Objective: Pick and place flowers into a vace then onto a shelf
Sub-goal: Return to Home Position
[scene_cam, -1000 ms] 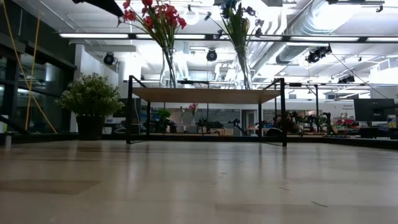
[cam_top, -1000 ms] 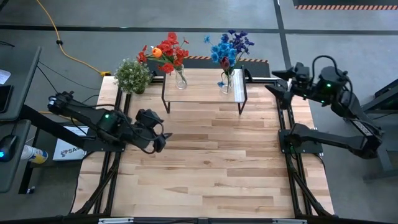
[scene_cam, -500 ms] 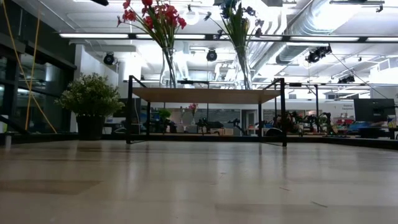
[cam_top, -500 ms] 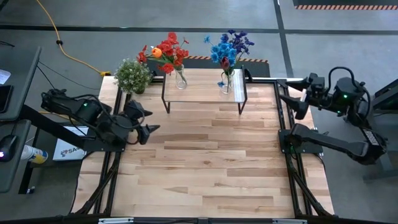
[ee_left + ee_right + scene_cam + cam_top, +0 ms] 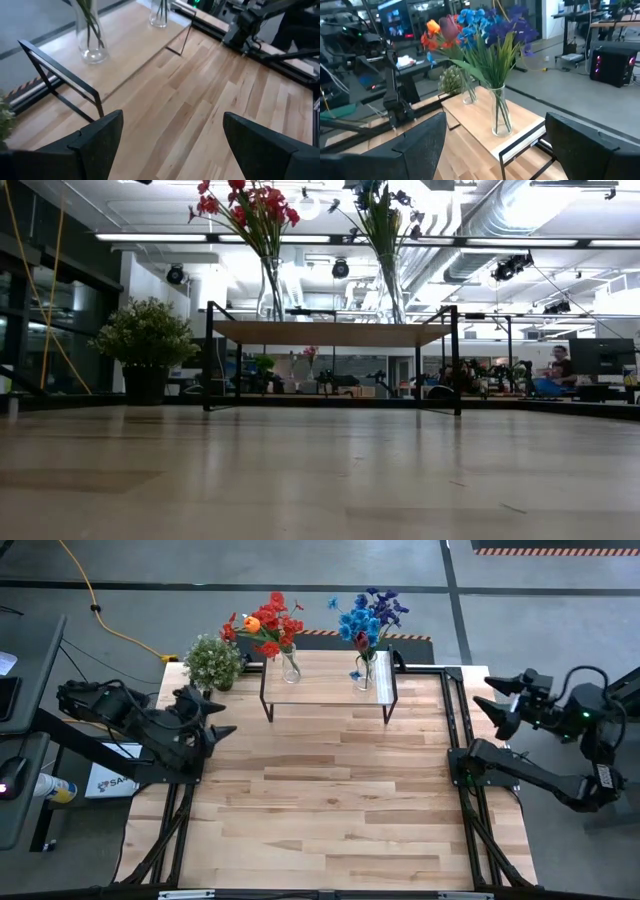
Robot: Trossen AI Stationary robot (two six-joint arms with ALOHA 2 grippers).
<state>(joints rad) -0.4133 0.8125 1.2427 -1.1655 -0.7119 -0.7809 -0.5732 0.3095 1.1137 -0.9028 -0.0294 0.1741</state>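
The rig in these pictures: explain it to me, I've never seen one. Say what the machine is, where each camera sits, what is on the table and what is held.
It is a robot with two arms at a wooden table. The high view looks straight down; the low view looks level across the tabletop; each wrist view looks forward past that arm's own two fingers. The left gripper is at the table's left edge, the right gripper past its right edge; both are open and hold nothing. On the table stands a low shelf carrying a left vase of red and orange flowers and a right vase of blue and purple flowers. A potted plant stands beside the shelf.
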